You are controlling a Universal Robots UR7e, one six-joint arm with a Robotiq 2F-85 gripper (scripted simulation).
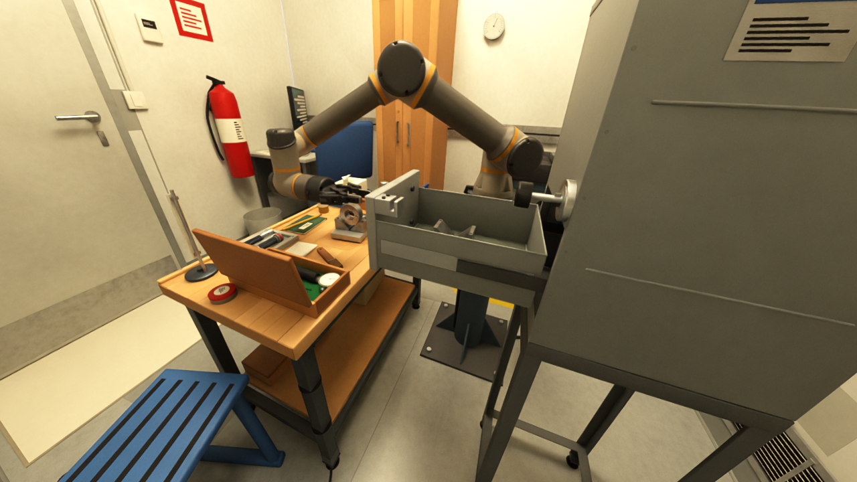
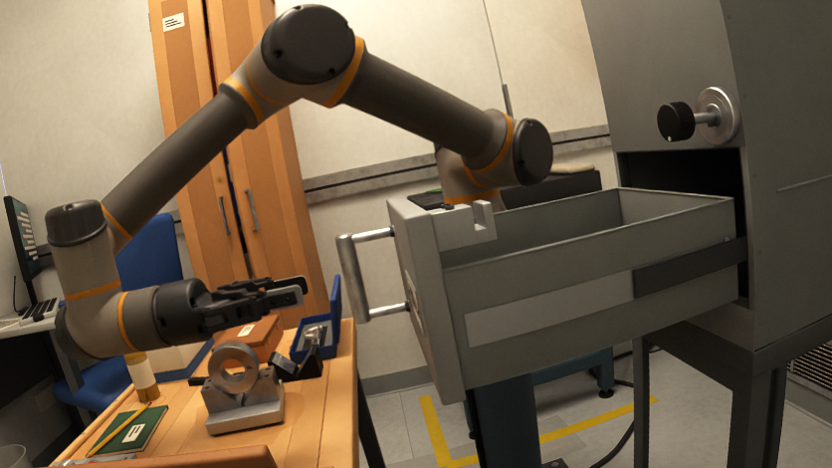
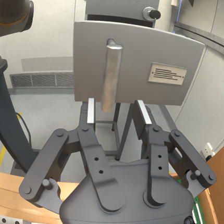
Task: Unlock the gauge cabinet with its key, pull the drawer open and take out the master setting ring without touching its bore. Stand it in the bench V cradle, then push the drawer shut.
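The master setting ring (image 2: 234, 362) stands upright in the grey V cradle (image 2: 244, 401) on the wooden bench, just below my gripper (image 2: 288, 294). My gripper hovers above the bench, open and empty, pointing toward the drawer's bar handle (image 3: 111, 76), a short way off. The grey drawer (image 1: 458, 237) stands pulled out of the gauge cabinet (image 1: 713, 198), with only an empty grey rest (image 1: 453, 228) showing inside. The key's black knob (image 2: 675, 121) sticks out of the lock above the drawer opening.
An open wooden case (image 1: 269, 276) sits at the bench's near end, with a red tape roll (image 1: 222, 292) beside it. A blue case (image 2: 317, 332) and a small brown box (image 2: 253, 333) lie behind the cradle. A blue step stool (image 1: 162, 425) stands on the floor.
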